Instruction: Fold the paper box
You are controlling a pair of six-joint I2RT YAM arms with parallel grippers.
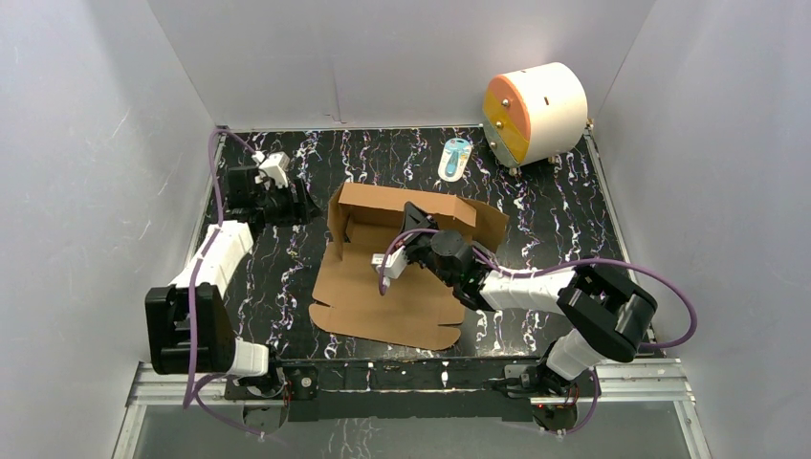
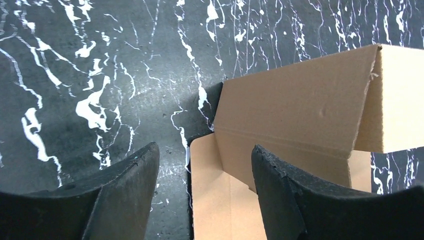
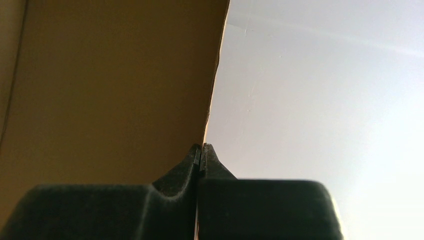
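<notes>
- We see the counter (image 1: 287, 277) in black, streaked all over with white marble-like veins.
- The paper box (image 1: 383, 301) at mid-frame is plain brown with no print. In the right wrist view its panel looks a darker mustard brown.
- The cylinder (image 1: 550, 105) at upper right is white, with an orange and yellow-orange face.
- The small packet (image 1: 455, 158) just left of it is light blue and white.
- The arms (image 1: 521, 287) are white and black, with purple cables (image 1: 631, 273).
- The left gripper (image 2: 205, 152) and right gripper (image 3: 201, 150) are matte black.
- The walls (image 1: 86, 143) are pale grey.
</notes>
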